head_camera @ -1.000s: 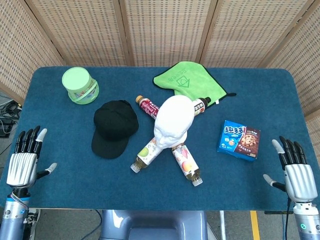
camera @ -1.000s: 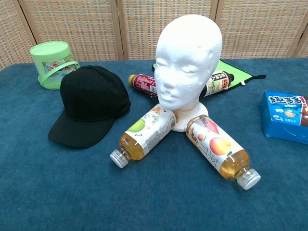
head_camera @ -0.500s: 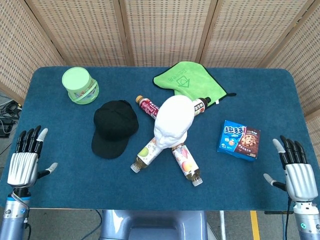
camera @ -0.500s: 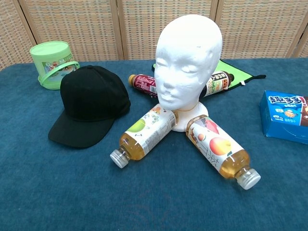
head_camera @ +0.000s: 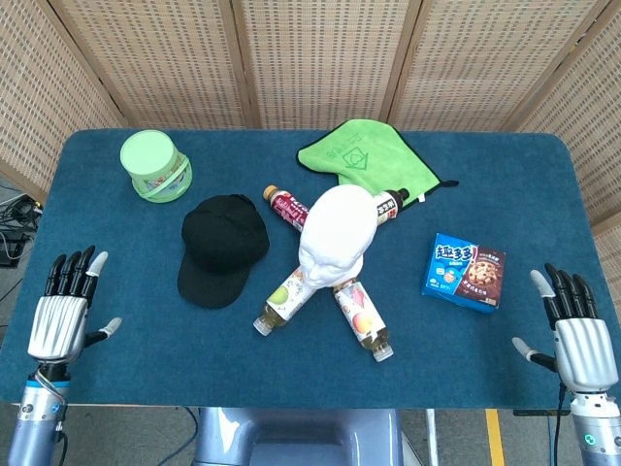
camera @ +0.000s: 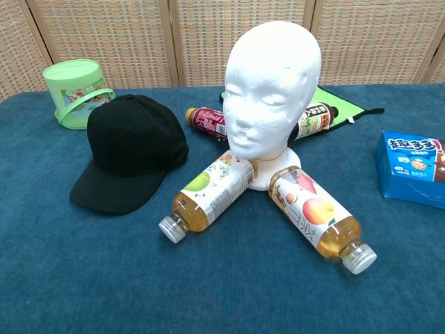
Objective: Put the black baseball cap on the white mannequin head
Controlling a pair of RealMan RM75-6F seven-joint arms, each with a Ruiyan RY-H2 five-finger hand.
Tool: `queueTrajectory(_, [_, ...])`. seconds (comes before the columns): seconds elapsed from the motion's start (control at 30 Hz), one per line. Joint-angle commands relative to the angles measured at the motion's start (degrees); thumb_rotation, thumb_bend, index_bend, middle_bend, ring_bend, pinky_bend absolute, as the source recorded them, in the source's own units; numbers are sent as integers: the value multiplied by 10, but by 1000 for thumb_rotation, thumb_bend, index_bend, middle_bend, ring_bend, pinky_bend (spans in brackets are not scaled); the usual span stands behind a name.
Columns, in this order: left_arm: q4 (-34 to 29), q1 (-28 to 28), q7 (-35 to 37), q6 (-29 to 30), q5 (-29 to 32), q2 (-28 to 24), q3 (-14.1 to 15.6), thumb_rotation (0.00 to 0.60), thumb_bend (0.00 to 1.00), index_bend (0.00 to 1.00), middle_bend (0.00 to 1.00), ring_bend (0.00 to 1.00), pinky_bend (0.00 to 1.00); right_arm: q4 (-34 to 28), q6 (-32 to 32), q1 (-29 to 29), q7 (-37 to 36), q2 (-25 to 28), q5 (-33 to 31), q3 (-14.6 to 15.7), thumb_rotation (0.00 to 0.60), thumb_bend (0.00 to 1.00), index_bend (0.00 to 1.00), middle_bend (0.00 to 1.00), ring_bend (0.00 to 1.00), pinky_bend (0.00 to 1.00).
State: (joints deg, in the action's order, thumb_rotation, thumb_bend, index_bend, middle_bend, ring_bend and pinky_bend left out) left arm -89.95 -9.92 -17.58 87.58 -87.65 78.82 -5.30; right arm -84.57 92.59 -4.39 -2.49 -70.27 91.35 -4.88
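Observation:
The black baseball cap (head_camera: 223, 248) (camera: 132, 149) lies flat on the blue table, brim toward the near edge, just left of the white mannequin head (head_camera: 335, 233) (camera: 272, 97), which stands upright at the table's middle. My left hand (head_camera: 66, 311) hovers at the near left edge with fingers spread and empty, well left of the cap. At the near right edge my right hand (head_camera: 576, 335) is likewise open and empty. Neither hand shows in the chest view.
Several drink bottles lie around the head's base: two pale ones (camera: 208, 195) (camera: 316, 219) in front, two dark ones (camera: 205, 120) (camera: 313, 120) behind. A green tub (head_camera: 155, 165) stands back left, a green cloth (head_camera: 364, 155) behind the head, a blue snack box (head_camera: 466, 272) to the right.
My left hand has moved slightly right and toward the near edge. The right hand shifted barely. The cap and head have stayed put.

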Motion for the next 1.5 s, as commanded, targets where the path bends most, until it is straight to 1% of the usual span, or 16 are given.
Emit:
queueTrajectory(0.03, [21,-11,-7,-5,-7,15,-5,600,0,0,265,304,324,0,-2,0,0,0,-2,0,600,50,0,0,0,0])
queueTrajectory(0.07, [28,-15,-8,-8,-8,19,-7,600,0,1,371,394,398,-1,-3,0,0,0,-2,0,600,50,0,0,0,0])
queueTrajectory(0.13, [43,-25,-8,-19,-9,28,-9,600,0,17,500,502,476,-1,-3,0,-1,1,-3,-1,600,51,0,0,0,0])
queueTrajectory(0.17, [51,-30,-8,-25,-9,33,-10,600,0,28,543,536,498,-2,-2,0,-2,1,-3,-1,600,51,0,0,0,0])
queueTrajectory(0.23, [70,-39,-10,-36,-9,44,-12,600,0,90,663,631,561,-2,-1,0,-3,2,-3,-1,600,51,0,0,0,0])
queueTrajectory(0.3, [93,-51,-7,-45,-12,60,-14,600,12,158,738,691,609,-2,-2,0,-4,2,-4,-1,600,51,0,0,0,0])
queueTrajectory(0.37, [120,-62,-1,-54,-15,80,-16,600,71,221,794,737,651,-3,-2,1,-6,3,-4,-1,600,51,0,0,0,0])
queueTrajectory(0.47, [170,-76,15,-63,-19,116,-16,600,148,264,826,763,673,-3,-2,1,-8,4,-6,-2,600,51,0,0,0,0])
queueTrajectory(0.53, [196,-82,22,-71,-19,134,-13,600,178,269,833,769,677,-3,-2,1,-9,4,-6,-2,600,51,0,0,0,0])
queueTrajectory(0.7, [249,-92,30,-80,-24,171,-3,600,202,263,845,782,687,-2,-3,0,-12,5,-8,-3,600,51,0,0,0,0])
queueTrajectory(0.8, [276,-97,34,-80,-28,188,-1,600,241,248,857,794,695,-2,-2,1,-12,5,-7,-3,600,51,0,0,0,0])
queueTrajectory(0.9, [298,-103,41,-87,-29,202,2,600,313,199,875,809,702,-3,-2,1,-13,5,-6,-2,600,50,0,0,0,0])
queueTrajectory(1.03, [323,-111,40,-100,-31,217,10,600,389,46,898,830,719,-4,-1,2,-15,6,-7,-3,600,51,0,0,0,0])
queueTrajectory(1.07, [326,-112,39,-102,-32,218,11,600,396,22,898,831,719,-4,-1,2,-15,6,-7,-3,600,51,0,0,0,0])
queueTrajectory(1.13, [335,-114,37,-105,-34,224,16,600,406,10,898,831,719,-4,-1,2,-17,6,-8,-3,600,51,0,0,0,0])
queueTrajectory(1.5, [370,-122,28,-119,-35,245,27,600,406,27,898,831,719,-4,-1,2,-20,7,-7,-3,600,51,0,0,0,0])
